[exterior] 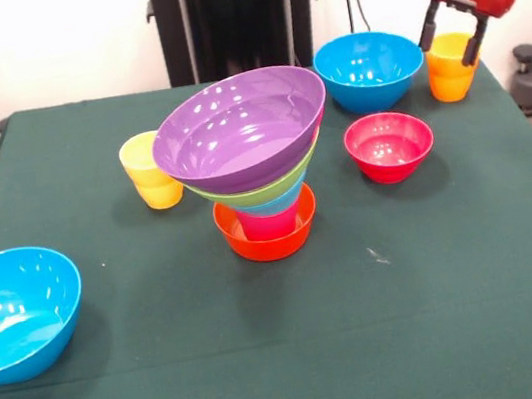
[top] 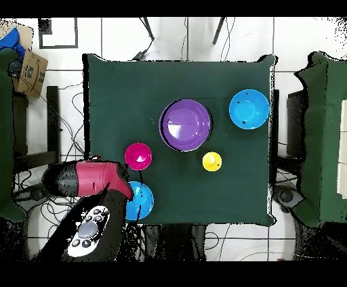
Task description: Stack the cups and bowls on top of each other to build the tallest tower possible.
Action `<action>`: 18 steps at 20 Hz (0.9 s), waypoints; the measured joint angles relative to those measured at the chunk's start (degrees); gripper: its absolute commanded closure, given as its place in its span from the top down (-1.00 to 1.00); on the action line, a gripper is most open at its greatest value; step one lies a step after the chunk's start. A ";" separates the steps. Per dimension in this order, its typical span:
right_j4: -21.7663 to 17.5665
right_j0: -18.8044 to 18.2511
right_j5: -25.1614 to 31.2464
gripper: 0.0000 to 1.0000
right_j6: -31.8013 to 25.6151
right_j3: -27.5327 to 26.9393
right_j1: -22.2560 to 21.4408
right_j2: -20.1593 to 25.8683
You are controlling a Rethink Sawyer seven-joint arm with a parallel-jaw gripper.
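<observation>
Nearest the front camera, a blue bowl (exterior: 16, 312) sits alone at the front corner of the green surface (exterior: 271, 361), well apart from everything else. Behind it, mid-surface, stands the tower (exterior: 252, 161): an orange bowl (exterior: 268, 240) as base, a pink cup and pale blue and lime bowls nested above, and the purple bowl (exterior: 240, 128) on top, tipped noticeably to one side (that lean worries me). A yellow cup (exterior: 149, 170) stands just beside the tower, and a red bowl (exterior: 389, 145) on its other side.

Farthest back, beside a second blue bowl (exterior: 369, 69), the gripper (exterior: 451, 36) has its jaws spread astride the orange cup (exterior: 452, 67), one finger on each side of the rim; they look released, not yet clenched on it.

I judge the step in hand is picking that cup. To do it well, the jaws should drop lower onto the stepped wall before closing, squeeze squarely, and lift straight up, clear of the blue bowl. Placing it into the tilted purple bowl would need a gentle, centred set-down, or the stack could slide.
</observation>
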 measured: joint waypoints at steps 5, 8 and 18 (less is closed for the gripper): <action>0.79 0.50 2.91 1.00 0.00 -1.12 -0.01 -0.03; 0.99 0.62 3.75 1.00 0.00 -1.51 -0.01 -0.07; 1.42 1.40 4.10 1.00 0.00 -1.76 0.01 -0.56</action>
